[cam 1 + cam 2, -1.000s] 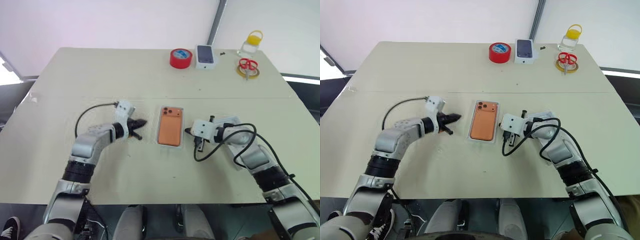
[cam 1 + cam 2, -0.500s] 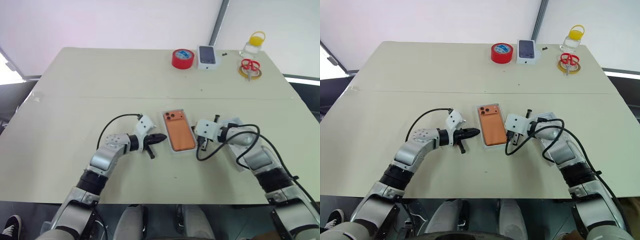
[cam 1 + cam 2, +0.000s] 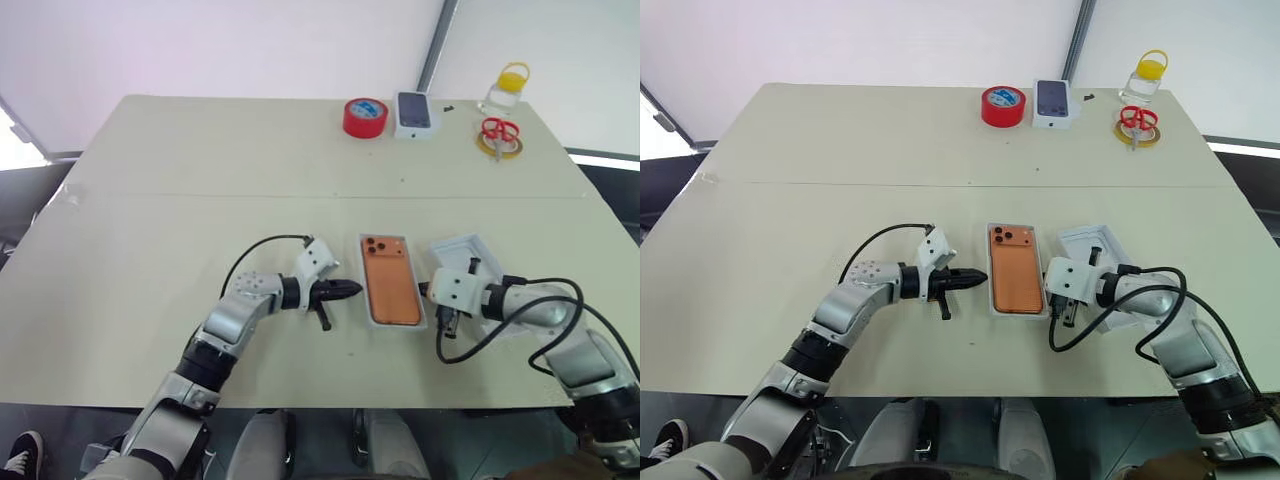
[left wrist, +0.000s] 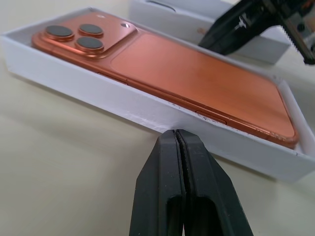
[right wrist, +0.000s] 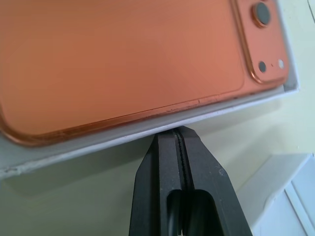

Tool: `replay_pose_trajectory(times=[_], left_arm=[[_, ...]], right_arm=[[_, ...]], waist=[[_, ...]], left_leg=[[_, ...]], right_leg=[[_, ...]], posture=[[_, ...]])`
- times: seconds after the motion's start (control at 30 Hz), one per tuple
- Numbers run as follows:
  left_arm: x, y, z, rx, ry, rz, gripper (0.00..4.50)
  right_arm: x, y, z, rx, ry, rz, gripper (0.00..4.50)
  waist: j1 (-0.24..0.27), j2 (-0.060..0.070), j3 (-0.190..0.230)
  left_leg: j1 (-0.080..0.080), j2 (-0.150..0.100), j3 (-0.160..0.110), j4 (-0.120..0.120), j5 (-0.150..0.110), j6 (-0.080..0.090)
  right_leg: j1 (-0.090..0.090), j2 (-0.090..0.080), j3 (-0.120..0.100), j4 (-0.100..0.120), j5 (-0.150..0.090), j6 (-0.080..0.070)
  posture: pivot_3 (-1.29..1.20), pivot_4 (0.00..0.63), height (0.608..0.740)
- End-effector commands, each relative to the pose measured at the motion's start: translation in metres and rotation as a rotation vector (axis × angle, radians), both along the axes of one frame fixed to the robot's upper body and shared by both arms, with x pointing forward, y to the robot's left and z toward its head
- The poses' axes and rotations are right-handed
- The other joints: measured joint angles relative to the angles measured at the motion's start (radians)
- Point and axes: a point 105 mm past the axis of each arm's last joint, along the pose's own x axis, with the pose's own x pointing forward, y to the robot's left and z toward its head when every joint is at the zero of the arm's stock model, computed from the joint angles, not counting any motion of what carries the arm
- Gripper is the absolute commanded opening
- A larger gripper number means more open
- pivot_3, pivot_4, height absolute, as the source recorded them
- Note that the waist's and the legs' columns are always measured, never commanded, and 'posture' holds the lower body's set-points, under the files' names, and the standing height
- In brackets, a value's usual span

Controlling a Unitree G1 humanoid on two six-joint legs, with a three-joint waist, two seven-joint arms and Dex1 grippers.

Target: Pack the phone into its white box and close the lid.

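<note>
Shifted rightward across the table [image 3: 150, 170] since a second ago: white box [image 3: 371, 318] with phone [image 3: 389, 285] inside, now lying closer to the lid [image 3: 462, 250] than before. Left gripper [image 3: 352, 290] likewise moved to the right, following the box; right gripper [image 3: 430, 291] drawn back toward the right edge.

Phone seated flat in the white box, orange back up, camera cluster at the far corner on the left side. Box resting on the table near its front edge, long axis running away from the robot.

Left gripper: fingers pressed together, nothing between them, tip at the box's left wall about midway along; in the left wrist view, tip [image 4: 176, 135] appears to touch the wall [image 4: 123, 105], contact not certain. Right gripper: fingers pressed together, nothing held, tip at the box's right wall; in the right wrist view, tip [image 5: 177, 132] right against the wall's lower edge [image 5: 123, 137].

Lid lying open side up just beside the box on its right, partly behind the right wrist and its black cable [image 3: 480, 340]; not on the box.

Along the far edge, well apart from the work: red tape roll [image 3: 362, 117], small white carton [image 3: 412, 113] picturing a dark phone, red-handled scissors [image 3: 496, 130] on a yellow tape ring, clear jar with yellow cap [image 3: 506, 85].
</note>
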Motion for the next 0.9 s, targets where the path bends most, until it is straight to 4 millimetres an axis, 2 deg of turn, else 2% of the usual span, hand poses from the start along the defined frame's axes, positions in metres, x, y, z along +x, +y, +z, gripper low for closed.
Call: replay_pose_trajectory(times=[0.03,0.2,0.33,0.47,0.57,0.6,0.67,0.73,0.9], left_arm=[[-0.002,-0.012,0.011,-0.026,-0.043,-0.053,0.07],[0.005,-0.005,0.015,-0.036,-0.049,-0.006,0.07],[0.020,0.014,0.026,-0.060,-0.054,0.084,0.07],[0.036,0.050,0.037,-0.043,-0.095,0.202,0.07],[0.041,0.085,0.042,-0.024,-0.110,0.287,0.07],[0.041,0.091,0.043,-0.017,-0.113,0.298,0.07],[0.037,0.111,0.042,0.000,-0.107,0.328,0.58],[0.031,0.128,0.046,-0.010,-0.091,0.344,1.27],[0.011,0.149,0.054,-0.049,-0.081,0.328,3.89]], right_arm=[[-0.004,-0.002,0.008,0.000,-0.013,0.012,0.00],[-0.002,-0.008,0.012,0.010,-0.024,-0.010,0.00],[0.006,-0.009,0.031,0.118,-0.056,-0.064,0.00],[0.012,-0.006,0.049,0.292,-0.075,-0.115,0.00],[0.010,-0.009,0.056,0.381,-0.030,-0.141,0.00],[0.010,-0.011,0.057,0.389,-0.025,-0.148,0.00],[0.011,-0.020,0.061,0.410,-0.014,-0.190,0.53],[0.010,-0.026,0.065,0.405,-0.019,-0.211,1.26],[0.003,-0.028,0.058,0.339,0.000,-0.261,3.90]], waist=[[0.002,0.000,0.000],[0.000,0.000,0.000],[-0.001,0.000,0.000],[-0.005,0.000,0.000],[-0.003,0.000,0.000],[-0.003,0.000,0.000],[-0.001,0.000,0.000],[-0.002,0.001,0.000],[-0.001,0.001,0.001]], left_leg=[[0.000,0.000,0.000,0.000,0.000,0.000],[0.000,0.000,0.000,0.000,0.000,0.000],[0.000,0.000,0.000,0.000,0.000,0.000],[0.000,0.001,0.000,0.000,0.000,0.000],[0.000,0.002,0.000,0.000,0.000,0.000],[0.000,0.002,0.000,0.000,0.000,0.000],[0.000,0.001,0.000,0.000,0.000,0.000],[0.000,0.001,0.000,0.000,0.000,0.000],[-0.001,0.001,0.000,0.000,0.000,0.000]], right_leg=[[0.000,0.000,0.000,0.000,0.000,0.000],[0.000,0.000,0.000,0.000,0.000,0.000],[0.000,0.000,0.000,0.000,0.000,0.000],[-0.001,0.001,0.000,0.000,0.000,0.001],[-0.001,0.001,0.000,0.001,0.001,0.002],[-0.001,0.001,0.000,0.001,0.001,0.002],[-0.001,0.001,0.000,0.001,0.001,0.002],[-0.001,0.000,0.000,0.000,0.000,0.000],[-0.002,0.000,0.001,0.001,0.000,0.000]], posture=[[0.00,0.150,0.740],[0.00,0.150,0.740],[0.00,0.150,0.740],[0.00,0.150,0.740],[0.00,0.150,0.740],[0.00,0.150,0.740],[0.00,0.150,0.740],[0.00,0.150,0.740],[0.00,0.150,0.740]])
